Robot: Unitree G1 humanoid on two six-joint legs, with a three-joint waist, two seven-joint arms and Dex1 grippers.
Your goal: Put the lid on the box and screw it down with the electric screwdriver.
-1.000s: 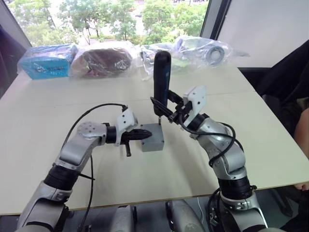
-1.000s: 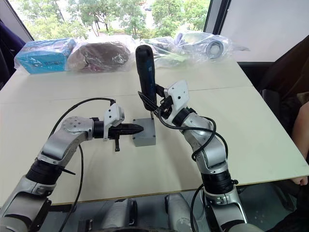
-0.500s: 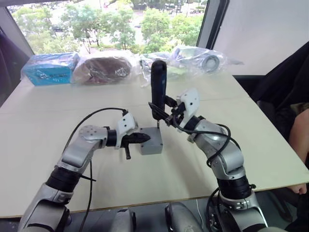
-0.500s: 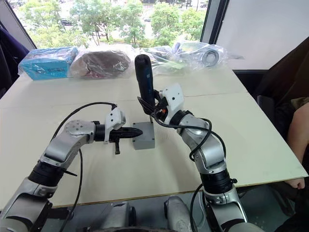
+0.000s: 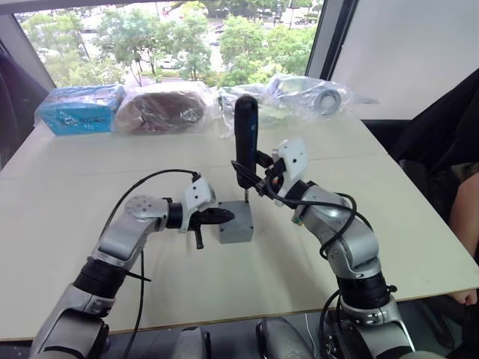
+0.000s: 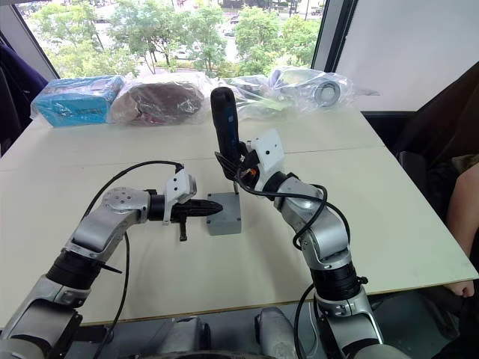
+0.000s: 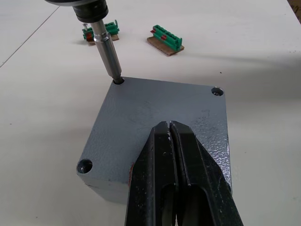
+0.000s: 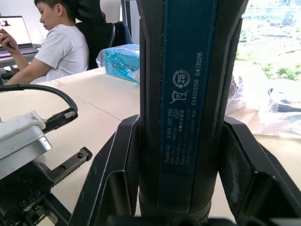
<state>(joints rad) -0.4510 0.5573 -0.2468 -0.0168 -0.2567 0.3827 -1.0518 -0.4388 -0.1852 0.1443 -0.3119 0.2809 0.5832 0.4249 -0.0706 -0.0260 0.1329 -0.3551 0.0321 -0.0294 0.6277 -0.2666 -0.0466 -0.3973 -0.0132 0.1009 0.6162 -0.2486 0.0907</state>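
An office-like room: pale table (image 5: 60,202) by a window (image 5: 179,37), person at a laptop (image 8: 11,28)

The change is small. The black pen-shaped electric screwdriver (image 5: 245,138), clamped in the right gripper (image 5: 262,178), leaned a second ago with its top slightly to the right; it now stands closer to upright. Its thin metal bit (image 7: 107,54) has kept to the same far corner of the thick grey square box. The right gripper has shifted a touch to the left with that straightening. The wider shift of the scene comes from the head camera tilting, not from the things.
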